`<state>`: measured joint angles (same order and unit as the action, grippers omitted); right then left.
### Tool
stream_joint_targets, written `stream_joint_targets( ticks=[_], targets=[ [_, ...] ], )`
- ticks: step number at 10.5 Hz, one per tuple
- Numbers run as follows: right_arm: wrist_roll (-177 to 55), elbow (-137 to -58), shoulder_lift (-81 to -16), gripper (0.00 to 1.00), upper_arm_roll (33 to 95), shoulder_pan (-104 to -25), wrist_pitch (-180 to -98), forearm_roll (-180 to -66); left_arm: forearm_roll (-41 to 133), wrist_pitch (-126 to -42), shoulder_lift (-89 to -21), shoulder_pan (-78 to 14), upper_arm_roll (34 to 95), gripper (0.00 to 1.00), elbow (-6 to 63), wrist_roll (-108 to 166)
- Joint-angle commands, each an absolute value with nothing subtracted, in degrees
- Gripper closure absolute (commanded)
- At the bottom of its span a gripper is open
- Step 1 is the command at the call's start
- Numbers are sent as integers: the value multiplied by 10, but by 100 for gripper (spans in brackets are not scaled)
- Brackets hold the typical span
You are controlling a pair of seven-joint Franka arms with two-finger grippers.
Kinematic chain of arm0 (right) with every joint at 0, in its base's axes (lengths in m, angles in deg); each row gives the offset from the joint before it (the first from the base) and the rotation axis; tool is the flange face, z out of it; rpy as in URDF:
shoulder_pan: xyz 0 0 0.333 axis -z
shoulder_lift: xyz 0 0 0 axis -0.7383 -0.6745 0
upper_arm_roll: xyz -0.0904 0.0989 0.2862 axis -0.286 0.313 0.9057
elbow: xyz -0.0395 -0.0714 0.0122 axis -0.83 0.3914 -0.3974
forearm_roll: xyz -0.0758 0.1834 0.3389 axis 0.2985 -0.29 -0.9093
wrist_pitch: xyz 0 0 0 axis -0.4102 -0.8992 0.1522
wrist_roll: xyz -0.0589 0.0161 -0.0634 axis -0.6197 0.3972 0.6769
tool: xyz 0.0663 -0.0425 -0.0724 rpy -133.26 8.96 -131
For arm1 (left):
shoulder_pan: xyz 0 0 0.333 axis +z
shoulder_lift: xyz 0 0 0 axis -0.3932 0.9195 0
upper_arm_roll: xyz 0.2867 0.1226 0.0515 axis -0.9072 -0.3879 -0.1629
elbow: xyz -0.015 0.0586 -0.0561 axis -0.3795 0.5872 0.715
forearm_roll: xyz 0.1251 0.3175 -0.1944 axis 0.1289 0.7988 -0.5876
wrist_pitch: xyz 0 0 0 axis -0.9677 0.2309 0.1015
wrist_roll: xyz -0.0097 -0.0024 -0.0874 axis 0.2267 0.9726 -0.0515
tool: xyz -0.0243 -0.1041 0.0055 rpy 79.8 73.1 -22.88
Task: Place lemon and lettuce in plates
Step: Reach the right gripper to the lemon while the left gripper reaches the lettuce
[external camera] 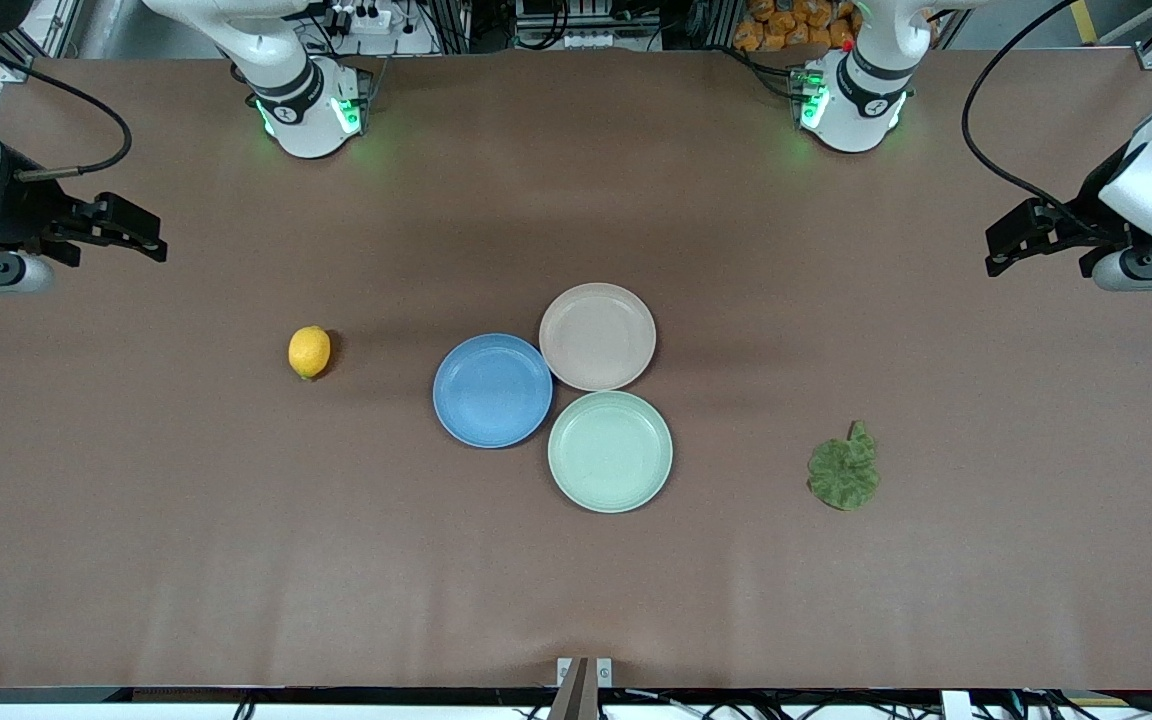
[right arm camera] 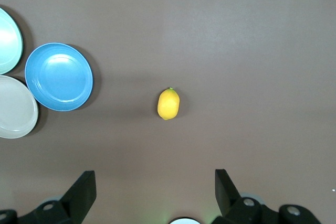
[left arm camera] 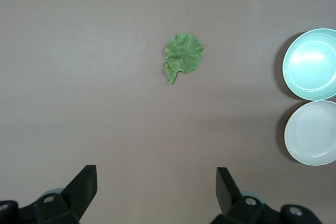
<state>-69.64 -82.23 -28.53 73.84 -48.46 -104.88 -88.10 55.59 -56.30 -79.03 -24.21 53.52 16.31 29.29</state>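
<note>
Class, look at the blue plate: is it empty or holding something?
Empty. The blue plate shows a bare surface; the lemon lies apart on the table, toward the right arm's end.

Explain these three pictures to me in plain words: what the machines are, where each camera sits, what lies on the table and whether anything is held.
Two robot arms stand at a brown table. The wide picture looks down from a high camera facing them. The other two come from cameras on each arm's wrist, looking past its own fingers at the table.

The left gripper waits at one end of the table, the right gripper at the other. Both are open and hold nothing.

In the middle, three plates crowd together: the blue plate, the pinkish-beige plate and the mint-green plate. All are bare. The lemon lies toward the right arm's end, the lettuce toward the left arm's end.
</note>
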Motion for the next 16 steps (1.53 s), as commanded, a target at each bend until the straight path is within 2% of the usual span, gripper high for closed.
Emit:
stream_joint_targets(
  ticks=[1,4,7,10,11,13,16],
  targets=[
    [-702,-820,-284,0,740,-480,-1045,-890,566,-557,-793,-240,536,0,158,287],
    [-699,-821,-284,0,742,-480,-1049,-889,565,-565,-762,-239,536,0,158,289],
    [-695,-843,-300,0,743,-463,-1095,-890,567,-633,-698,-239,536,0,178,290],
    [-693,-877,-347,0,742,-451,-1148,-890,569,-751,-642,-238,536,0,248,290],
    [-700,-901,-361,0,743,-453,-1161,-893,569,-809,-613,-232,536,0,270,290],
    [-696,-1004,-361,0,743,-450,-1273,-929,569,-915,-539,-235,536,0,286,290],
    [-693,-1111,-374,0,743,-454,-1379,-926,572,-966,-475,-239,536,0,280,291]
  ],
)
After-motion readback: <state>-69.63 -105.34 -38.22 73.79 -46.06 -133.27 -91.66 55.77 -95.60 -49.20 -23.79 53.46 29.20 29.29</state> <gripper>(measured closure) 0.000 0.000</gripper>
